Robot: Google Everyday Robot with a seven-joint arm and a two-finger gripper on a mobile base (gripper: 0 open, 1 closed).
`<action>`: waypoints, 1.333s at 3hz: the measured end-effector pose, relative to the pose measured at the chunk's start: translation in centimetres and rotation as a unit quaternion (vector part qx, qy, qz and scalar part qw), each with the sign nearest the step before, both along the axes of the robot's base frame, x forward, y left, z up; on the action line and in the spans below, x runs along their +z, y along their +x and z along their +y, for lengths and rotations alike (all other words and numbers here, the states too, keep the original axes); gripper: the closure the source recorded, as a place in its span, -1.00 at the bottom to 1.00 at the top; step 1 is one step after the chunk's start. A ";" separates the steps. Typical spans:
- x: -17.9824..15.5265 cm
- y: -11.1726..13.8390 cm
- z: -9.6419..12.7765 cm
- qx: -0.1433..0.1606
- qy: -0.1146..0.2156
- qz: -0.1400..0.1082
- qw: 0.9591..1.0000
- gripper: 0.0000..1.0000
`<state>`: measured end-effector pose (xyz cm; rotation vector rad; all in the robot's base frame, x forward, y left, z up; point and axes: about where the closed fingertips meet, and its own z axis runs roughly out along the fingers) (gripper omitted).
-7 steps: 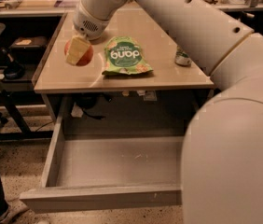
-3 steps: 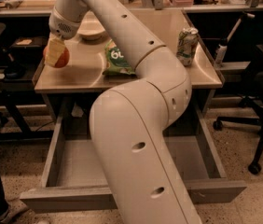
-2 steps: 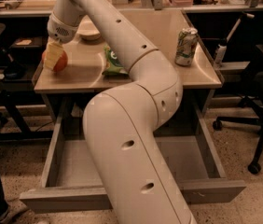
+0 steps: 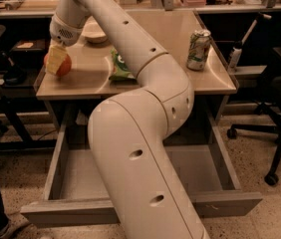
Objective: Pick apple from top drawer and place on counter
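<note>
The apple (image 4: 65, 65) sat low at the counter's (image 4: 170, 81) front left corner, on or just above the surface, well clear of the open, bare top drawer (image 4: 75, 178). The gripper (image 4: 57, 62) hung over that corner with its fingers (image 4: 54, 59) opening around the apple, one pale finger lying across the near face. I judged the fruit light but firm, with a smooth, waxy, round skin that could slip or roll, and likely to bruise if squeezed hard. The best hold would be across its widest middle, with a level release away from the edge. Compared with 2.3 seconds earlier, apple and gripper had moved left, away from the green snack bag (image 4: 118, 66). Compared with 0.7 seconds earlier, they had barely shifted.
</note>
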<state>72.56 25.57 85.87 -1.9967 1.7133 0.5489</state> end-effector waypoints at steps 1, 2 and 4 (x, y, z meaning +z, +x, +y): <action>0.0 0.0 0.0 0.000 0.000 0.000 1.000 -0.32; 0.0 0.0 0.0 0.000 0.000 0.000 1.000 -0.74; 0.0 0.0 0.0 0.000 0.000 0.000 1.000 -1.00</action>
